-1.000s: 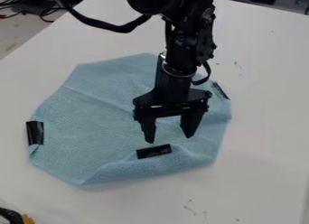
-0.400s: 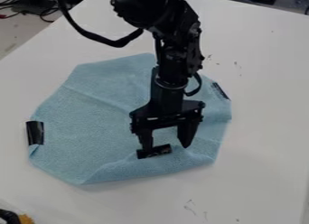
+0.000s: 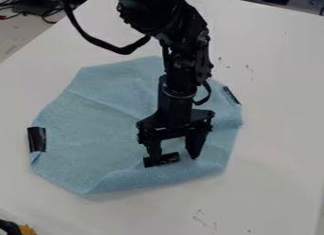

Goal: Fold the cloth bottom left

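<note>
Cloth [image 3: 92, 134] lies spread on the white table [image 3: 275, 120], lower edge folded over, while the black arm [image 3: 182, 54] hangs from the top edge, its gripper [image 3: 174, 158] pointing down, fingers parted at the black strip [image 3: 169, 158]

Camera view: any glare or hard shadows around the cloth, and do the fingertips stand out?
Camera view: no strong glare on the blue cloth, soft light, only a faint shadow under its near edge; one fingertip of the gripper blends, black on black, into the dark strip, while the other stands out against the blue.
</note>
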`<move>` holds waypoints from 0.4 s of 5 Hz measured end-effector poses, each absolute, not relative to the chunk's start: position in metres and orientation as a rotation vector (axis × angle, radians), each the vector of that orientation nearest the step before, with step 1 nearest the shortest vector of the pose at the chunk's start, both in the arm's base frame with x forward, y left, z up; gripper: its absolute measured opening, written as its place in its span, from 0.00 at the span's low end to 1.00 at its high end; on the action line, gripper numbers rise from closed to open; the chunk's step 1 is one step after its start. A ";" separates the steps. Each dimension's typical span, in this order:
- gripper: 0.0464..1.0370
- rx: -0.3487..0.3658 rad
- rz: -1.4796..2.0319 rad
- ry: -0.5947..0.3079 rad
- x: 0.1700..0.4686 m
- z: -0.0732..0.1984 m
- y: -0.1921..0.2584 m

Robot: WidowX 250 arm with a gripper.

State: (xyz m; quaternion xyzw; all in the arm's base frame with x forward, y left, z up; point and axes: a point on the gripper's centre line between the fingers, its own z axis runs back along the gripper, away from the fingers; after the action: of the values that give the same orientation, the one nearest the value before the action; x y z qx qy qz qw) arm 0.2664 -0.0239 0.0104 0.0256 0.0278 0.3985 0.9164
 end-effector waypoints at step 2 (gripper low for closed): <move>0.29 0.048 0.822 0.049 0.268 0.010 -0.024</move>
State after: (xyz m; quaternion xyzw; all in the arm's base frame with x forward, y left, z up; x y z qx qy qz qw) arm 0.2676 -0.0240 0.0100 0.0233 0.0238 0.3992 0.9162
